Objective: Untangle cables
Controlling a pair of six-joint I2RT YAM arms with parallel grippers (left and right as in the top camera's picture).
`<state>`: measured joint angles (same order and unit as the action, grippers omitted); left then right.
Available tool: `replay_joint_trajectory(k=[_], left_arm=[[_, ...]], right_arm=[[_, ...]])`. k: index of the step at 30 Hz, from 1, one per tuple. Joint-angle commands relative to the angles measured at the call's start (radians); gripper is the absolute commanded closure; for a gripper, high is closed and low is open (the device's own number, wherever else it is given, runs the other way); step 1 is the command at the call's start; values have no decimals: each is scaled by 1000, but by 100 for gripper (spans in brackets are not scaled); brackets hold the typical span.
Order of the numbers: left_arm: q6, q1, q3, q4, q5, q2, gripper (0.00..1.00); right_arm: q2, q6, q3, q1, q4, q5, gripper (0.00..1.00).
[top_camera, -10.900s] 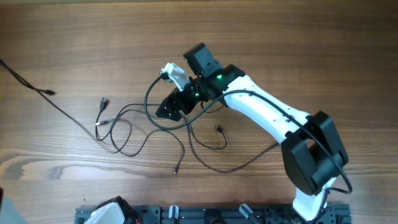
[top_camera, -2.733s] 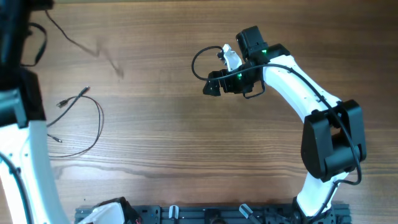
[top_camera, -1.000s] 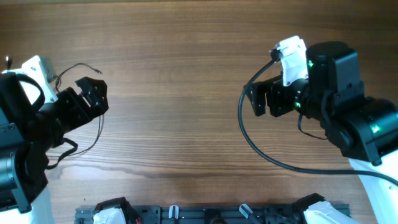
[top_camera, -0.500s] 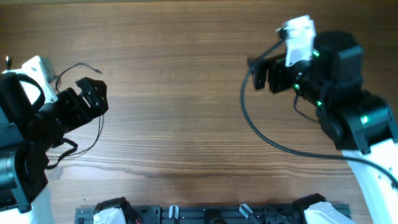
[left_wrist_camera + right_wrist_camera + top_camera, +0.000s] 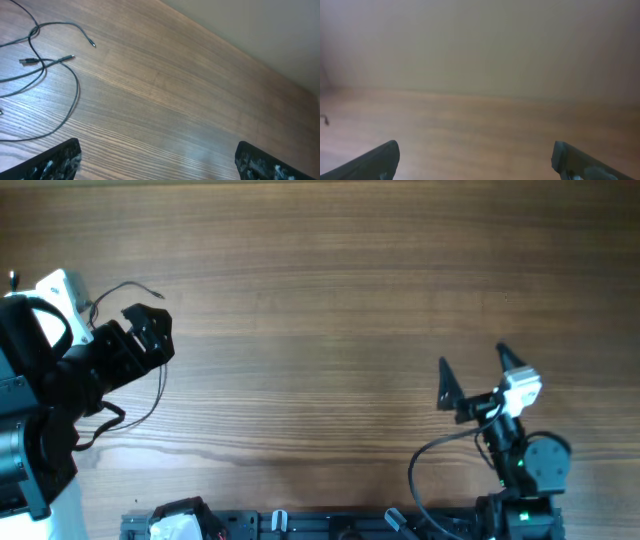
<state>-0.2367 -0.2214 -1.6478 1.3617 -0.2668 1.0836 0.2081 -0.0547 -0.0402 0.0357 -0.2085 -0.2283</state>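
The cables [image 5: 161, 388] are thin black wires lying loose at the table's left; my left arm covers most of them from overhead. In the left wrist view the cables [image 5: 78, 92] curve across the upper left, with a small silvery plug end [image 5: 29, 61] among them. My left gripper [image 5: 158, 335] hovers above their right side, open and empty [image 5: 160, 165]. Far from the cables, my right gripper [image 5: 472, 365] stands open near the front right of the table, and nothing is between its fingers [image 5: 480, 162].
Bare wooden tabletop [image 5: 320, 330] stretches between the two arms. A thicker black arm cable [image 5: 425, 455] loops beside the right arm's base. A dark rail [image 5: 330, 525] runs along the front edge. The right wrist view shows only wood and a pale wall [image 5: 480, 45].
The right arm has swung from the upper right down to the front right, its gripper still open. The left arm and the cables have also moved.
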Motion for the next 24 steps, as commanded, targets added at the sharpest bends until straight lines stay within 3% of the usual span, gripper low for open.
replay_joint_trajectory(k=[1,5,24], left_arm=[[21,6,-2,-3,6,-1,0],[21,6,-2,-3,6,-1,0],[21,5,-2,-3,6,-1,0]], right_arm=[[-92,0,35,-5,51,-8,0],[-153,1,35,-5,198,39,0],[-194,2,35,-5,195,48,0]])
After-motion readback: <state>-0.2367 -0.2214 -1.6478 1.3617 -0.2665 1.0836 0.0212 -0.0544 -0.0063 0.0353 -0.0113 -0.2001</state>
